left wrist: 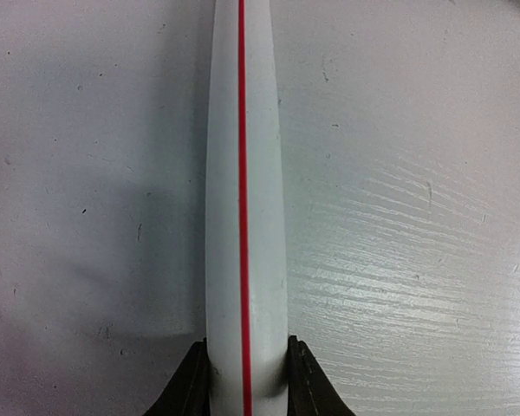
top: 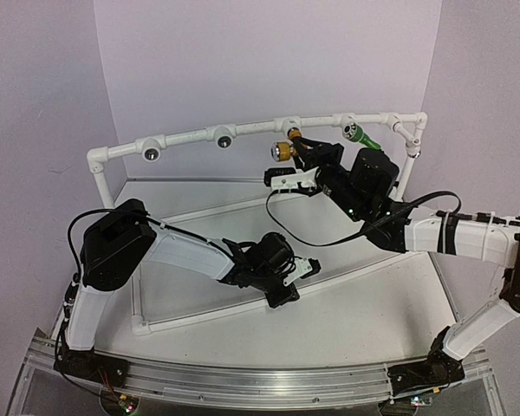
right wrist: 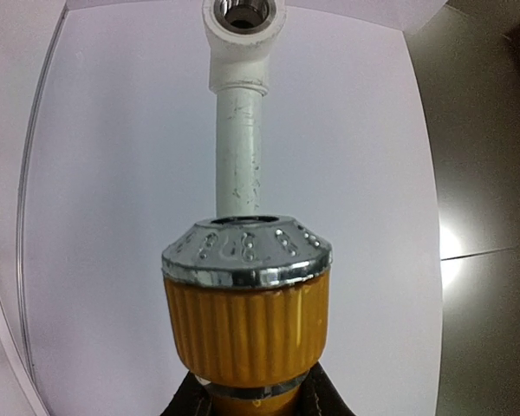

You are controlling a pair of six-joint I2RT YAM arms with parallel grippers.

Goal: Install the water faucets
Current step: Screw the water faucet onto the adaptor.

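The right pincer (right wrist: 258, 397) is clamped on the yellow faucet (right wrist: 243, 325). Only the inner tips of its dark fingers (right wrist: 189, 400) show at the bottom edge of the wrist view, pressed against the ribbed yellow body from both sides. The faucet's dimpled metal collar fills the space just ahead of the pincer and hides its own far end, so whether it touches anything cannot be told. Beyond it, in line with the pincer, a length of the white pipe frame (top: 191, 137) runs away to a fitting whose top is cut off by the picture's edge. From above, the faucet sits just beside the frame's raised rail, but the arm and fingers cover the join. Out past this pincer and to its right, the green faucet (top: 361, 134) stands on the same rail, its seating too small to make out. The left pincer (left wrist: 247, 386) is closed on the near pipe (left wrist: 243, 173) of the frame, which lies low on the table (left wrist: 416, 217) — the fingers meet the pipe on either side, and only their tips are in view. A red stripe runs along the pipe straight ahead of this pincer. Two dark sockets (top: 152, 153) on the rail lie well beyond it.
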